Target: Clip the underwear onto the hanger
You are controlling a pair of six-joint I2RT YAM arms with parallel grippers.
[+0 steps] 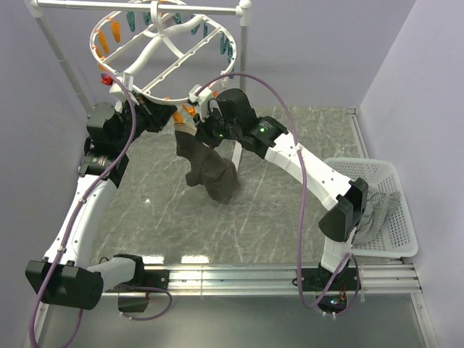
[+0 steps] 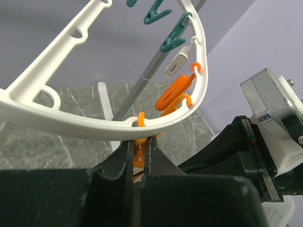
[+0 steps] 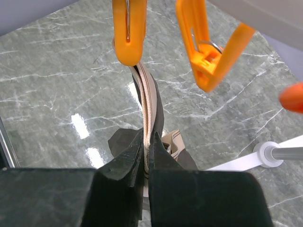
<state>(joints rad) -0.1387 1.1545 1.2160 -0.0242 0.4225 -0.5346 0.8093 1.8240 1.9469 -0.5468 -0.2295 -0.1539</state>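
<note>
The white oval hanger (image 1: pixel 145 45) hangs from the rail at the back, with orange and teal pins on its rim. The dark olive-brown underwear (image 1: pixel 209 168) hangs below its near rim, its lower end clear of the table. My right gripper (image 3: pixel 147 135) is shut on the tan waistband (image 3: pixel 147 97), which runs up to the tip of an orange pin (image 3: pixel 129 33). My left gripper (image 2: pixel 139 139) is shut on an orange clothespin (image 2: pixel 138 153) just under the hanger rim (image 2: pixel 94 125). In the top view both grippers, left (image 1: pixel 168 116) and right (image 1: pixel 194 125), meet at the top of the underwear.
A white basket (image 1: pixel 397 181) stands at the right table edge with a grey striped cloth (image 1: pixel 373 217) in it. The white pole rail stand (image 1: pixel 245 43) crosses the back. A second orange pin (image 3: pixel 208 52) hangs right of the waistband.
</note>
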